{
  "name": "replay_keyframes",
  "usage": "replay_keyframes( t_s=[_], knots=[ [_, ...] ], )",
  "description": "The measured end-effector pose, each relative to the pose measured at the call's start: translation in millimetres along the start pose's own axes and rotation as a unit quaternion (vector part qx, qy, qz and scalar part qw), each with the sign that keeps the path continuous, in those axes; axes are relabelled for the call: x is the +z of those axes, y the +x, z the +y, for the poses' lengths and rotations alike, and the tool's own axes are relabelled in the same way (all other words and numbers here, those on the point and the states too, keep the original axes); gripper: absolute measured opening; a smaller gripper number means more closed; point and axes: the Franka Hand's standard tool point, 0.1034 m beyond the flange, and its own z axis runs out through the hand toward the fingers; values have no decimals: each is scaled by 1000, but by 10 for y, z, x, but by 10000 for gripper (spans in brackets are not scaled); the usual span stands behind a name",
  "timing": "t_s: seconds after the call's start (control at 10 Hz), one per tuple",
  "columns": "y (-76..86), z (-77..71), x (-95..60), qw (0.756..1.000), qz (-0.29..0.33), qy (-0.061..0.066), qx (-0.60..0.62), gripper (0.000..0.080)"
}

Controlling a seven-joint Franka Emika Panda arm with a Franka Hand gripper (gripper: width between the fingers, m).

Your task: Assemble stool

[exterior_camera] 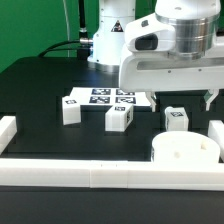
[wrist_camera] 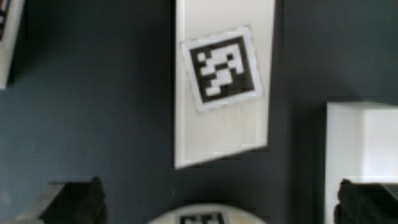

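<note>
Around: marker board [exterior_camera: 100, 97] flat on the far middle of the table; white front bar [exterior_camera: 90, 175] along the near edge; short side bar [exterior_camera: 6, 133] at the exterior view's left, another side bar [exterior_camera: 216, 135] at its right.
In the way: bulky white arm [exterior_camera: 165, 50] hanging over the right half, hiding the table behind it.
Gripper [exterior_camera: 182, 100]: jaws spread wide, holding nothing, poised above the right leg; dark fingertips [wrist_camera: 71, 200] well apart in the wrist view.
Seat [exterior_camera: 185, 150]: lying flat, round face up, just behind the front bar, near the exterior view's right corner.
Legs: left leg [exterior_camera: 72, 108] and middle leg [exterior_camera: 118, 117] just in front of the marker board; right leg [exterior_camera: 176, 120] apart from them, between gripper and seat.
Long axis: tagged white piece [wrist_camera: 222, 85] in the wrist view, probably the right leg, lying flat with its tag up; length roughly square to the line joining the fingertips, slightly askew.
Unclear: white block [wrist_camera: 365, 140] beside that piece, cut off by the frame; leg or bar, cannot tell.
Surface: matte black table [exterior_camera: 40, 90].
Room: green backdrop [exterior_camera: 30, 25]; black cable [exterior_camera: 75, 42] trailing behind the arm's base.
</note>
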Motion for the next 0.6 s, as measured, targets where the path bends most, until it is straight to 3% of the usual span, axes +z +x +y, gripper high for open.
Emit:
replay_keyframes(
  t_s=[0.5,0.6],
  knots=[
    [-129,22,75,984,-178,-9,4,649],
    [-96,23,96,981,-192,-9,3,649]
  ],
)
